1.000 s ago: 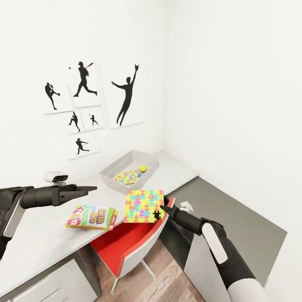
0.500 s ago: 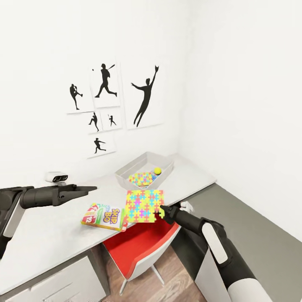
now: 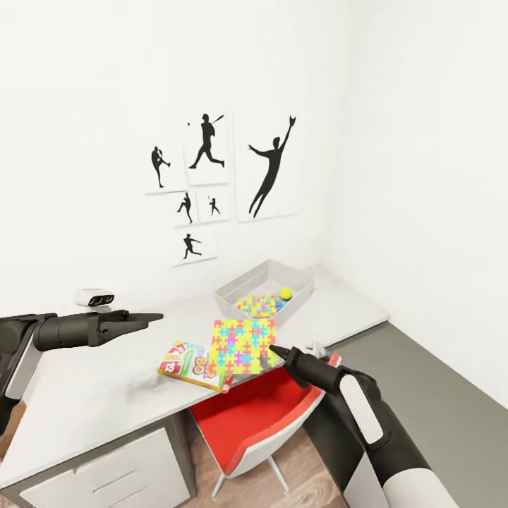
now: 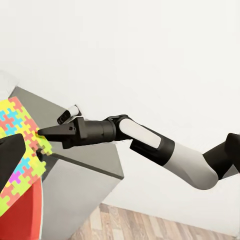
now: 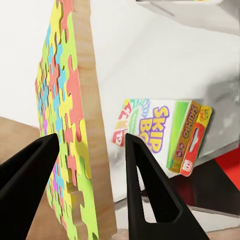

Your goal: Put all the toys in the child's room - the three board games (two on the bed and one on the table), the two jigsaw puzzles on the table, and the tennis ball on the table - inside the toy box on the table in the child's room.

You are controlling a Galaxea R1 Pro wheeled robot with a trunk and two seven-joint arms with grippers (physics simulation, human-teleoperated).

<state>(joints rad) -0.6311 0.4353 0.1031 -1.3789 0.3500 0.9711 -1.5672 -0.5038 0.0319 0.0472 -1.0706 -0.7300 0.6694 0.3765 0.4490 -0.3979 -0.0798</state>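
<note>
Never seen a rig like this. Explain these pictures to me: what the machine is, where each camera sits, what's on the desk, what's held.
It is a simulated two-armed robot. The wide picture comes from its head; the other two come from cameras near each arm's jaws. On the desk lie a Skip-Bo carton and a grey toy box already containing a jigsaw puzzle and a tennis ball. A second puzzle stands upright between the right arm's jaws. The left arm carries nothing.
</note>
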